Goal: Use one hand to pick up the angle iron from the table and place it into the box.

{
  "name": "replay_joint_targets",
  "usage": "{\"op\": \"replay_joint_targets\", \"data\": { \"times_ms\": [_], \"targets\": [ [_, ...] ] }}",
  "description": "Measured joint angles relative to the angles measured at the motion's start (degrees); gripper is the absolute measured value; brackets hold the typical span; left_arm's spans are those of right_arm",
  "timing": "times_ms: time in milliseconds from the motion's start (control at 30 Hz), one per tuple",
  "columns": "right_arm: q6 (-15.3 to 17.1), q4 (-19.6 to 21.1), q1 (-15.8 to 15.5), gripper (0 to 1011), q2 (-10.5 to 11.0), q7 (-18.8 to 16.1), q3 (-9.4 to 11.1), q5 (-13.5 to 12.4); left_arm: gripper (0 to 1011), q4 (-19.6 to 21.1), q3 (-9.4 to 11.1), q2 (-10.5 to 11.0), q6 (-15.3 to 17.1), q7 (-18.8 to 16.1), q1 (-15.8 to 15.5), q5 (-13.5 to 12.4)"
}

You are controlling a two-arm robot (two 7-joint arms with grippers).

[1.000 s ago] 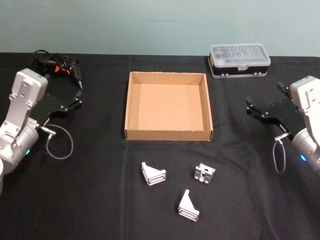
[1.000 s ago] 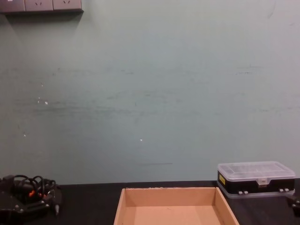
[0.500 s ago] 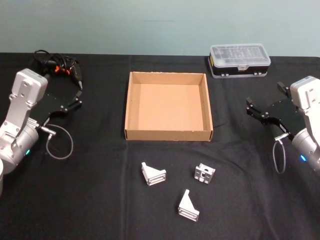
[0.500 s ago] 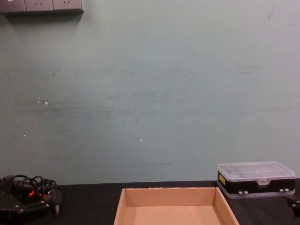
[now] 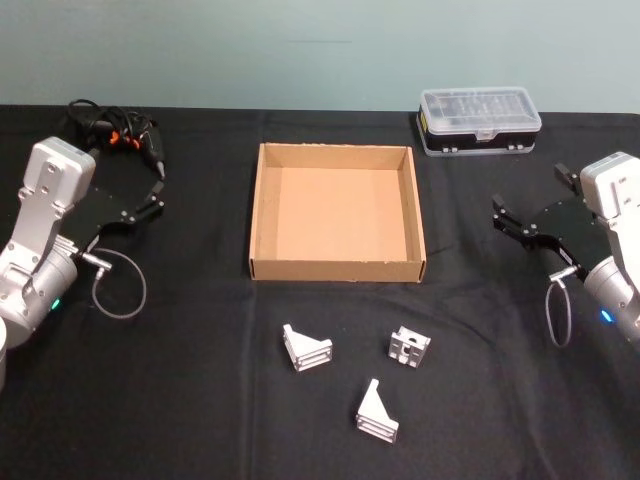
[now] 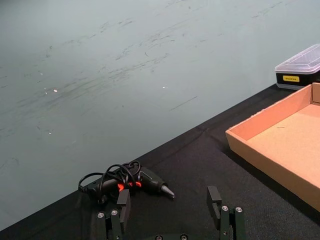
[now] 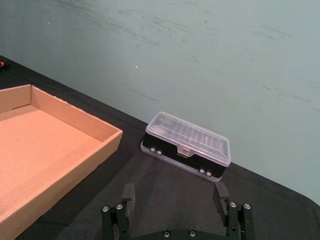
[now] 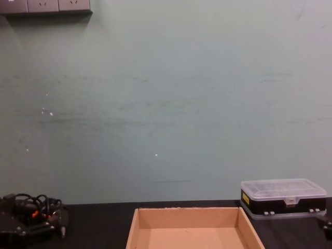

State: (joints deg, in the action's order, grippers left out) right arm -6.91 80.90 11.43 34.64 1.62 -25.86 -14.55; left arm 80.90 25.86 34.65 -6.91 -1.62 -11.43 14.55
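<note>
Just before the box, three angle irons sit close together on the table; our left gripper and right gripper flank the box, both spread. Reaching in, we might nudge neighbours or clip its wall.

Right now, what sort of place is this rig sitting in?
Probably a lab or workshop bench: metal angle brackets on a black table, a corded hot glue gun, and a clear-lidded parts case.

Chest view: box front cut off by lower edge; wall sockets clipped by upper edge. Left wrist view: plastic case and box both run past the frame edge. Case contents under clear lid unreadable.
</note>
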Motion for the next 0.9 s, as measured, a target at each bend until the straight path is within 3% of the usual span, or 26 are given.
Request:
{"op": "replay_joint_targets", "data": {
  "times_ms": [667,900],
  "targets": [
    [0.00,0.00,0.00,1000,-0.02,-0.03,0.05,0.02,1000,0.00,0.00,0.00,0.00,0.00,0.00,0.00],
    [0.08,1.62,-0.75,1000,0.03,-1.05,1.71,-0.17,1000,0.00,0.00,0.00,0.00,0.00,0.00,0.00]
  ]
}}
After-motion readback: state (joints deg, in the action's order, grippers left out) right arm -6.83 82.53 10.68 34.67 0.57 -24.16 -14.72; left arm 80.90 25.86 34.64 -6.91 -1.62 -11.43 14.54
